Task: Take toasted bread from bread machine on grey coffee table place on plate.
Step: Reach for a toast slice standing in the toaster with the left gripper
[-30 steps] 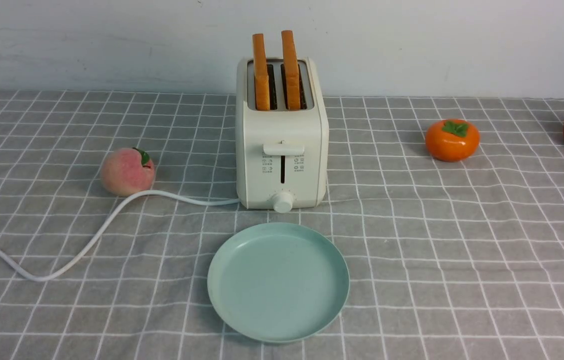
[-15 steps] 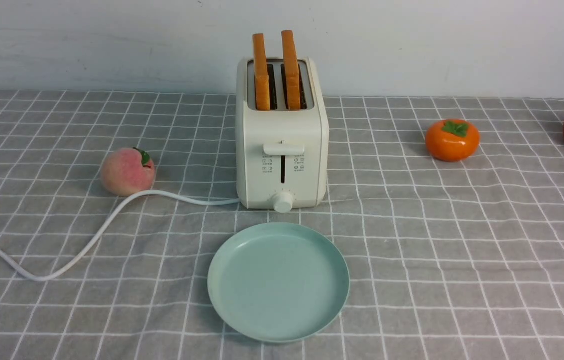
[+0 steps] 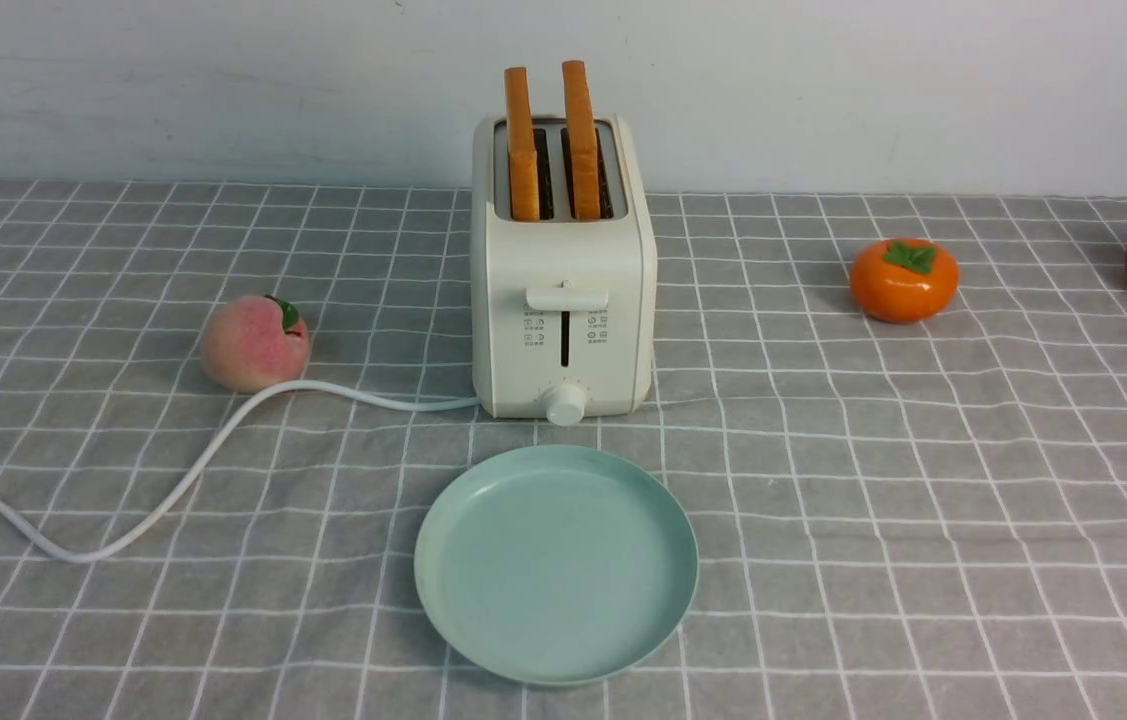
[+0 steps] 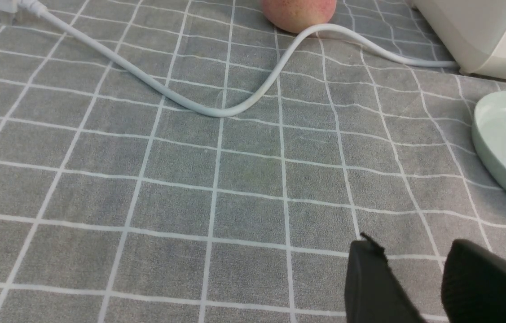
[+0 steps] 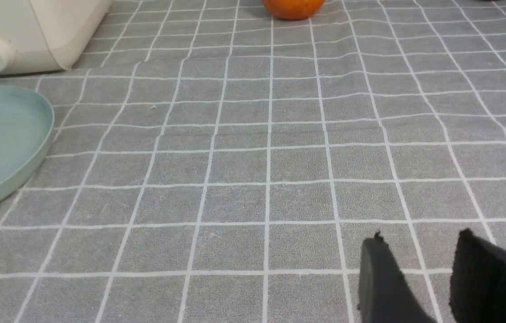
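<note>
Step in hand, as I read it: first reach, nothing picked yet.

- Two thick square toasts with orange-brown crust, left slice (image 3: 521,140) and right slice (image 3: 580,135), stand upright on edge in the slots of the cream-white two-slot toaster (image 3: 563,300). Their tops are well clear of the slots.
- The round mint-green plate (image 3: 556,570) is bare, just in front of the toaster on the grey white-checked cloth table (image 3: 873,480).
- No arm shows in the front view. In the wrist views the left gripper (image 4: 414,251) and right gripper (image 5: 421,244) sit low over the cloth on either side of the plate. Jaws are moderately parted, with nothing between them.

How I'd run it:
- One slice at a time, each with the arm on its side.
- Rise first, then come in from above the toaster. No sideways sweep.
- Turn the wrist so the pads close on the broad faces. One finger has to go into the narrow gap between the slices, so centre carefully.
- Grip the exposed upper part and squeeze gently; the toast looks crushable.
- Pull straight up. A tilted pull could bind in the slot and drag the toaster.
- Lay each slice flat on the plate and release low.

Watch on the left: the white power cord (image 4: 221,114) and pink peach (image 3: 253,343) lie near that arm's path.
</note>
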Tool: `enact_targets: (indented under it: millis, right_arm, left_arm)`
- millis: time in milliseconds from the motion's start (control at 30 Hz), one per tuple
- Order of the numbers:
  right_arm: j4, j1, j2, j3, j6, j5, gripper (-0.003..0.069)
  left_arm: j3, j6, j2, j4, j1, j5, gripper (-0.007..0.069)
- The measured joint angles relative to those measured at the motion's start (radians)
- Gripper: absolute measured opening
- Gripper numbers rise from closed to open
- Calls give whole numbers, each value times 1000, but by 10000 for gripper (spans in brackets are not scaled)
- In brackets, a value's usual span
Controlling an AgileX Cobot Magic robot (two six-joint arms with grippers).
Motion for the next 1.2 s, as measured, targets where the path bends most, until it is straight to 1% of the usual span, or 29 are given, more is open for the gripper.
enact_targets:
  millis: [100, 167, 233, 300, 400, 467, 600, 667, 867, 967, 1000, 1033, 1067, 1100, 1133, 1167, 1200]
  right_arm:
    - [0, 0, 0, 0, 0, 0, 239]
    - [11, 0, 0, 0, 9, -8, 239]
    - [58, 0, 0, 3, 34, -41, 239]
    - [144, 0, 0, 7, 82, -94, 239]
    - [300, 0, 0, 7, 174, -241, 239]
    - [374, 0, 0, 7, 208, -299, 239]
    - [432, 0, 0, 7, 227, -358, 239]
    - [439, 0, 0, 7, 230, -362, 239]
    - [441, 0, 0, 7, 230, -368, 239]
    - [452, 0, 0, 7, 232, -378, 239]
    - [465, 0, 0, -6, 237, -392, 230]
    - [468, 2, 0, -39, 237, -385, 216]
    - [462, 6, 0, -93, 229, -368, 190]
    - [435, 8, 7, -178, 199, -333, 137]
    - [410, 9, 21, -245, 171, -310, 109]
    - [377, 10, 51, -333, 136, -254, 59]
    - [348, 10, 94, -420, 106, -180, 18]
  left_arm:
    - [0, 3, 0, 7, 0, -26, 235]
    - [0, -2, 0, -33, 0, -83, 235]
    - [0, -20, 0, -88, 0, -127, 235]
    - [0, -66, 0, -166, 0, -181, 235]
    - [0, -183, 0, -378, 0, -297, 235]
    - [0, -237, 0, -478, 0, -348, 237]
    - [0, -267, 0, -623, 0, -414, 237]
    - [0, -267, 0, -654, 0, -423, 237]
    - [0, -268, 0, -673, 0, -425, 237]
    - [0, -272, 0, -678, 0, -470, 236]
    - [-2, -279, 0, -679, 0, -540, 212]
    - [-11, -272, 0, -671, 0, -559, 188]
    - [-28, -254, 0, -652, 0, -563, 145]
    - [-86, -204, 0, -587, 0, -538, 66]
    - [-125, -171, 7, -549, 0, -509, 24]
    - [-182, -135, 29, -510, 0, -458, -11]
    - [-230, -110, 59, -486, 0, -403, -14]
